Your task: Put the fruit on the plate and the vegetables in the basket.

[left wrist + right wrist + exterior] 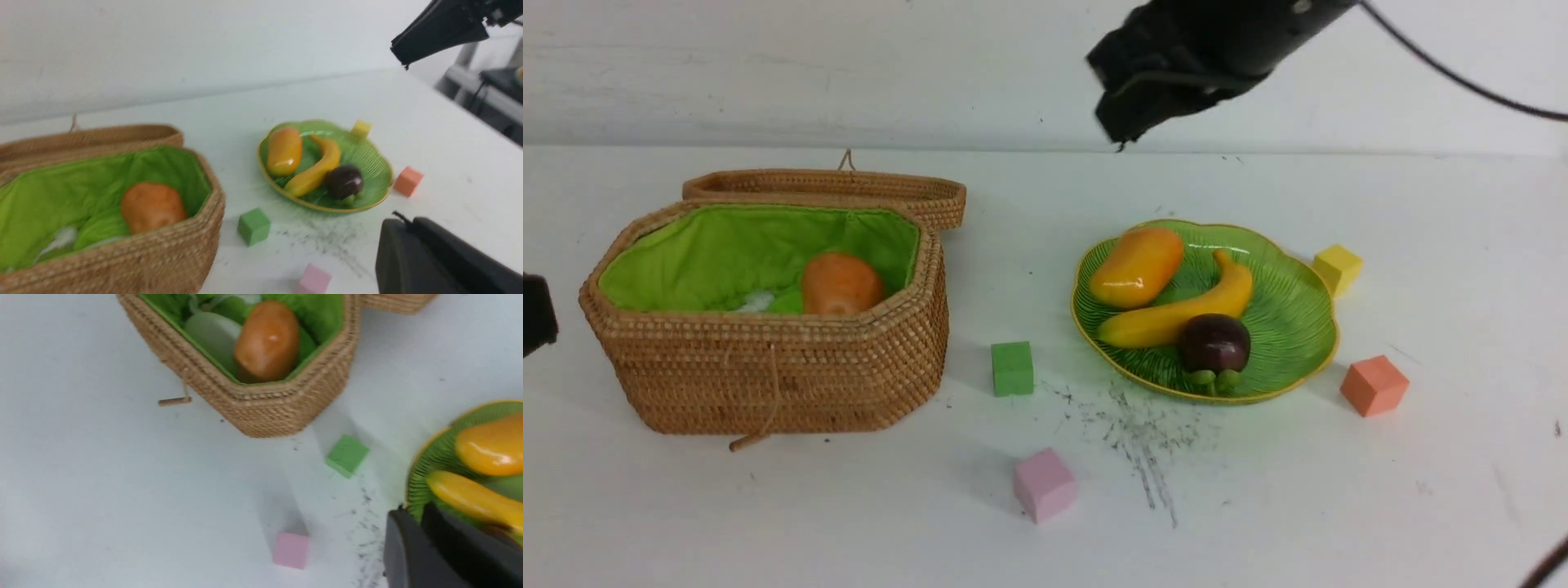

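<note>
The green plate [1290, 327] carries all the fruit: a mango [1137, 266], a banana [1176, 314] and a dark mangosteen [1215, 343]. The wicker basket [768, 367] stands open on the left. Inside it are an oblong orange-brown vegetable [840, 283], a bit of white radish [756, 302] and a pale green gourd [212, 335]. My right gripper [1115, 135] hangs high above the table behind the plate, shut and empty. My left gripper [402, 222] is shut and empty; it sits at the left edge of the front view, beside the basket.
Foam cubes lie on the white table: green [1012, 368] between basket and plate, pink [1045, 484] nearer the front, orange [1374, 385] and yellow [1337, 267] right of the plate. The basket lid [833, 188] lies folded back behind the basket. Dark scuff marks [1143, 441] streak the table.
</note>
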Tool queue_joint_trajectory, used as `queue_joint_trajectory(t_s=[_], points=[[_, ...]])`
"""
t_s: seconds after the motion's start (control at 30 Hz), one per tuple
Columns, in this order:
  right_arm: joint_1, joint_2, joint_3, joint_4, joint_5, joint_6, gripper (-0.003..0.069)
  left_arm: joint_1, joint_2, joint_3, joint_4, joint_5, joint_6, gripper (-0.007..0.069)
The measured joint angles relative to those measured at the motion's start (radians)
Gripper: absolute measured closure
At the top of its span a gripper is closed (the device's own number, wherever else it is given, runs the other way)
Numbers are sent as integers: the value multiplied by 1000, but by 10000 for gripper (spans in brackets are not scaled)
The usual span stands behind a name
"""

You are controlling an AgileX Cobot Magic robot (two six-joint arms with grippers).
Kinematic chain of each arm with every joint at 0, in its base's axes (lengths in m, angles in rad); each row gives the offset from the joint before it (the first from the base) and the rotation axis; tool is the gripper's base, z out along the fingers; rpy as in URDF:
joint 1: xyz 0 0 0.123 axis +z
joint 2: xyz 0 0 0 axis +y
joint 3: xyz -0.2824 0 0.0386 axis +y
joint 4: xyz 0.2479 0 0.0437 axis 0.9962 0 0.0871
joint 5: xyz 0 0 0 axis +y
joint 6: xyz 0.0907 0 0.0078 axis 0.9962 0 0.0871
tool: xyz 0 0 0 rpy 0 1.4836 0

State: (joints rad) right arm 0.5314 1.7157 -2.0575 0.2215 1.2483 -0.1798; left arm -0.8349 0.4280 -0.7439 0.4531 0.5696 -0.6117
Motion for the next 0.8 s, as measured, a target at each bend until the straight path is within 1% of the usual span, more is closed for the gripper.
queue_joint_trajectory(t_s=[0.07,0.13,0.17,0.2,0.23,0.33,0.5,0.57,0.67,0.8], points=[[0,-68,51,-54,3,35,671,0,-69,92,0,-96,-32,614],[1,-152,142,-91,3,80,671,0,-141,187,0,-195,-80,614],[1,-207,200,-105,3,103,669,0,-175,233,0,-228,-98,614],[1,-218,200,-107,3,103,669,0,-175,233,0,-235,-102,614],[1,-290,291,-121,3,138,666,0,-217,293,3,-285,-128,614],[1,-485,503,-126,8,221,662,0,-272,394,13,-359,-148,614],[1,-744,832,-129,9,329,658,0,-285,473,21,-383,-153,607],[1,-787,894,-131,4,346,657,0,-285,484,22,-383,-154,606],[1,-928,1029,-131,4,366,655,0,-285,504,23,-370,-155,603],[1,-1042,1109,-131,16,366,651,0,-285,506,23,-339,-155,602]])
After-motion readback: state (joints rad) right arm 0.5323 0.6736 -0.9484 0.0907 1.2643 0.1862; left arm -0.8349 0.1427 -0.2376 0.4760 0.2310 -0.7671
